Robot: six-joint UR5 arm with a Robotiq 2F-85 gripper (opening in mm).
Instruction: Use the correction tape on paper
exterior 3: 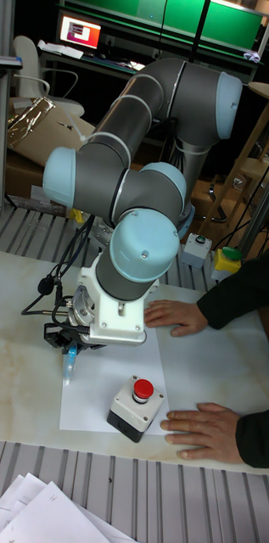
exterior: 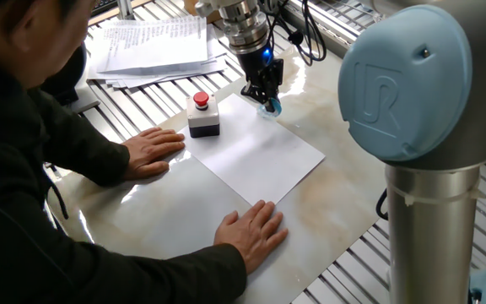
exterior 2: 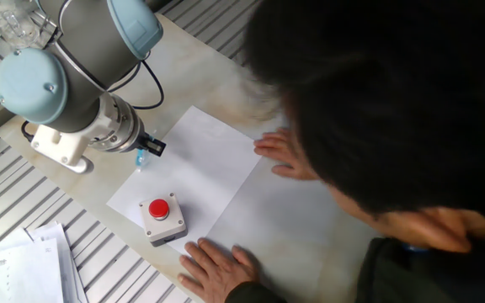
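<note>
The white paper [exterior: 260, 150] [exterior 2: 200, 172] [exterior 3: 96, 392] lies flat on the marble table. My gripper [exterior: 267, 99] [exterior 2: 144, 153] [exterior 3: 68, 352] is shut on the light-blue correction tape [exterior: 271, 106] [exterior 2: 141, 157] [exterior 3: 69, 360]. It holds the tape upright with its tip down at the paper's far corner edge. In the tall fixed view the tip touches or nearly touches the sheet's left edge; I cannot tell which.
A grey box with a red button [exterior: 202, 115] [exterior 2: 162, 219] [exterior 3: 135, 408] stands on the paper's corner. A person's two hands [exterior: 153, 150] [exterior: 252, 232] rest flat by the sheet. Printed pages [exterior: 154, 46] lie on the slatted surface behind.
</note>
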